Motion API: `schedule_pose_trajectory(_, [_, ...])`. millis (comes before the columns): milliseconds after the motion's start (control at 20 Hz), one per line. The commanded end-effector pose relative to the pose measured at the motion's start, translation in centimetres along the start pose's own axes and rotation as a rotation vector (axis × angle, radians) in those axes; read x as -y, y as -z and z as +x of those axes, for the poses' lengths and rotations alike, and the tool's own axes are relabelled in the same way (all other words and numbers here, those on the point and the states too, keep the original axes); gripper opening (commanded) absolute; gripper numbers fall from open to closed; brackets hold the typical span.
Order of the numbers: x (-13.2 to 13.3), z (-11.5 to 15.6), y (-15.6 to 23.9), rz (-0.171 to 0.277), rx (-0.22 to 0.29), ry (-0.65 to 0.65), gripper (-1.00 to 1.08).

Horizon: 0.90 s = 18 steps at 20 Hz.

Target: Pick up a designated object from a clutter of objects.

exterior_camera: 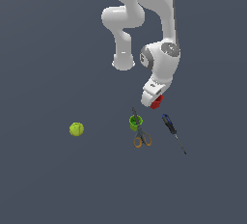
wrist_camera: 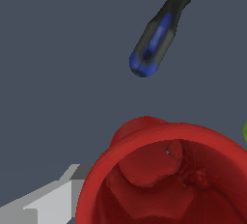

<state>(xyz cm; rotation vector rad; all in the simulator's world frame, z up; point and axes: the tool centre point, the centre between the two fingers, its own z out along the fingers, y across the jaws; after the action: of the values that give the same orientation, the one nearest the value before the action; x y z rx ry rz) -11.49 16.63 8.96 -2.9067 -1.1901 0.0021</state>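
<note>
The small red cup (exterior_camera: 157, 103) sits right under my gripper (exterior_camera: 154, 98) in the exterior view, partly hidden by the white hand. In the wrist view the red cup (wrist_camera: 164, 179) fills the lower part of the frame, its open rimmed mouth turned toward the camera. One grey finger (wrist_camera: 48, 200) lies against its outer wall; the other finger is hidden. The gripper looks shut on the cup. The green cup (exterior_camera: 136, 121), the orange-handled scissors (exterior_camera: 141, 133), the blue-and-black screwdriver (exterior_camera: 172, 130) and the yellow-green ball (exterior_camera: 76, 129) lie on the dark floor.
The screwdriver's handle (wrist_camera: 157, 32) shows in the wrist view beyond the cup. The scissors' blades run past the green cup. The ball lies alone toward the exterior view's left. The arm's white links rise behind the gripper.
</note>
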Motion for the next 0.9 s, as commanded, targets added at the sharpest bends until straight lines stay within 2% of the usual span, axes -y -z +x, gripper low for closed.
schedule_pose_trajectory(0, [-1.6,-0.4,1.4,0.0,-0.002,0.0,-1.0])
schedule_pose_trajectory(350, [-7.4,-1.9,6.4,0.003,-0.004,0.001,-1.0])
schedule_pose_trajectory(850, [-17.0,-4.5,14.6,0.004,-0.005,0.001,-1.0])
